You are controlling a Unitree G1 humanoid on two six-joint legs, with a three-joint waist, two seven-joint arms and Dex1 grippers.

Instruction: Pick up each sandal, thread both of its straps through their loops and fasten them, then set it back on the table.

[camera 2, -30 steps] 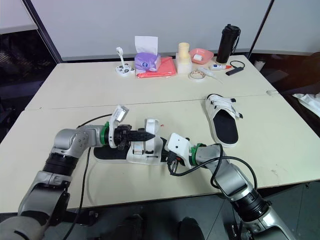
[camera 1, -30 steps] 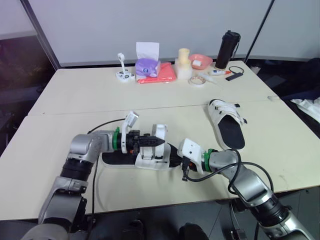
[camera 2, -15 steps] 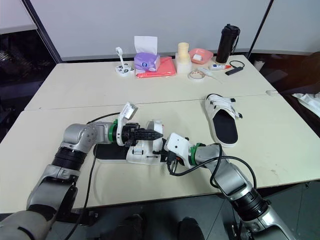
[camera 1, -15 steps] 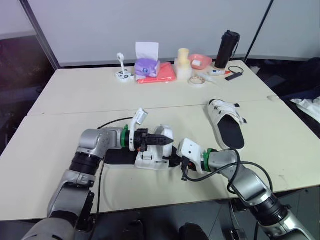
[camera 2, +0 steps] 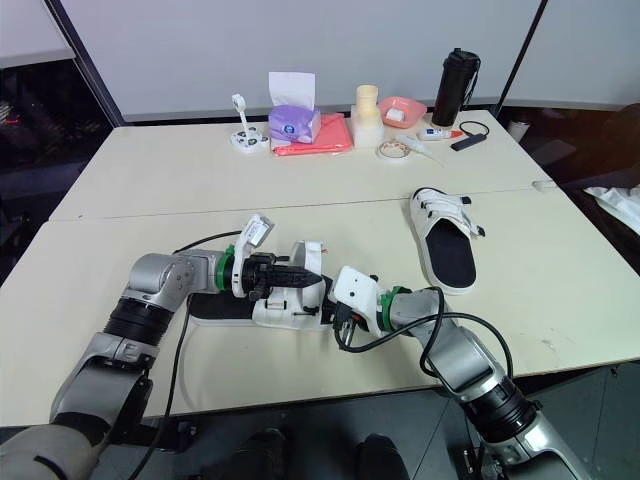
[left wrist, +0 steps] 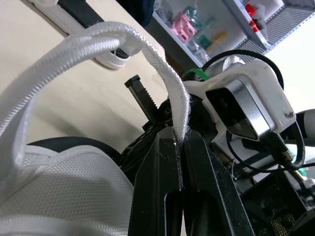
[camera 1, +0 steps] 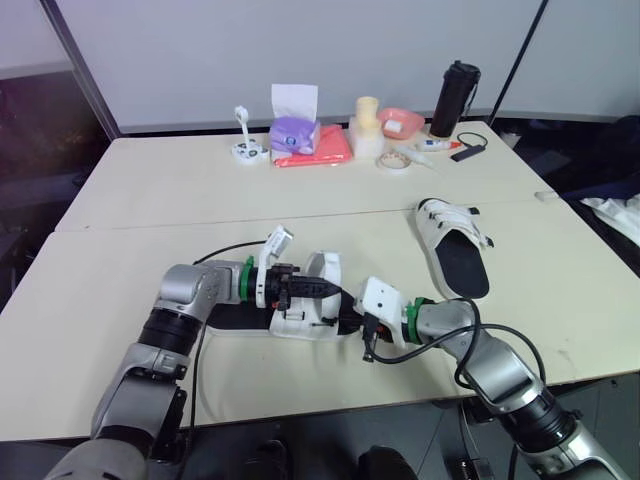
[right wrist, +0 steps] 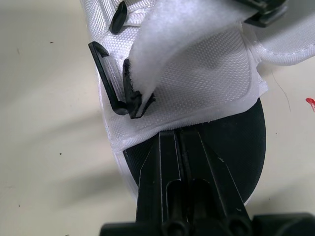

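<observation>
A white sandal with a black sole (camera 1: 300, 312) lies on the table (camera 1: 150, 190) in front of me. My left gripper (camera 1: 322, 289) is shut on the end of one white strap (left wrist: 93, 44), which arches up over the upper; the pinch shows in the left wrist view (left wrist: 178, 140). My right gripper (camera 1: 348, 322) sits shut at the sandal's toe end, its tips over the black sole (right wrist: 236, 142). A second strap (right wrist: 187, 39) ends at a black loop (right wrist: 106, 73). The other sandal (camera 1: 452, 245) lies to the right, straps across its upper.
At the table's far edge stand a purple tissue box (camera 1: 295, 130), a red cloth (camera 1: 320, 150), a pink bowl (camera 1: 402, 121), a black bottle (camera 1: 455, 98) and a tape roll (camera 1: 393, 162). A seam (camera 1: 130, 225) crosses the table behind the sandals.
My left gripper pulled the strap up and to the right, then came back a little left and lower, still holding it. The right gripper stayed at the toe.
</observation>
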